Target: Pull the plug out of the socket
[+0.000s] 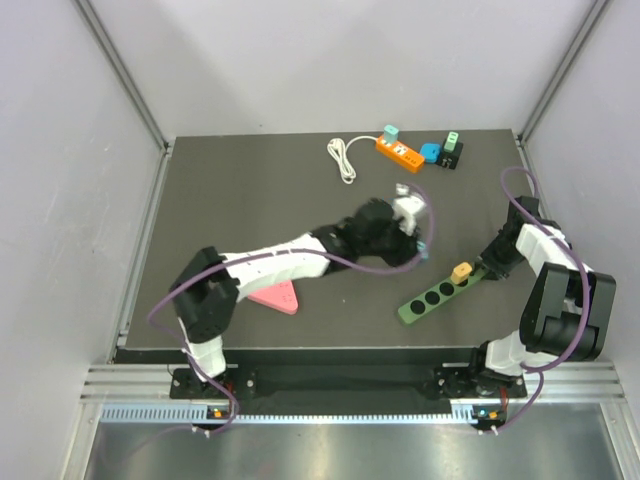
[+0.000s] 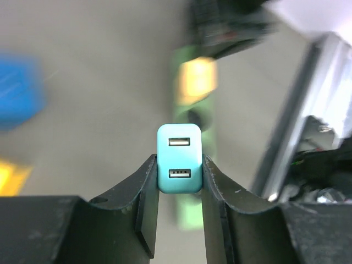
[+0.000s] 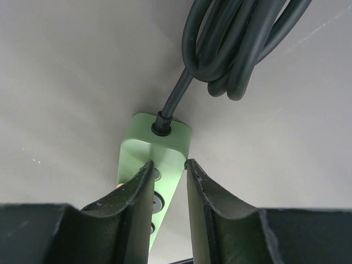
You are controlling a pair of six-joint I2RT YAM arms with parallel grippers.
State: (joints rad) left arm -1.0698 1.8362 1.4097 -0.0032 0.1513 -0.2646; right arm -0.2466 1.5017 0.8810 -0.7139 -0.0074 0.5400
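Observation:
My left gripper (image 2: 180, 176) is shut on a teal plug (image 2: 179, 158) with two USB ports, pinched between both fingers. In the top view the teal plug (image 1: 424, 247) hangs in my left gripper (image 1: 421, 240) above the mat, apart from the socket. That socket is a green power strip (image 1: 432, 296) lying diagonally at the right. My right gripper (image 3: 168, 165) is shut on the green strip (image 3: 157, 147) at its cable end, one finger over its top face and the other at one long side. An orange plug (image 1: 461, 271) stands in the strip near my right gripper (image 1: 484, 272).
The strip's black cable (image 3: 231, 44) lies coiled beyond it. At the back are an orange power strip (image 1: 400, 152) with a teal plug (image 1: 390, 133), a blue adapter (image 1: 430, 153), a black adapter (image 1: 452, 153) and a white cord (image 1: 343, 160). A pink triangle (image 1: 277, 297) lies front left.

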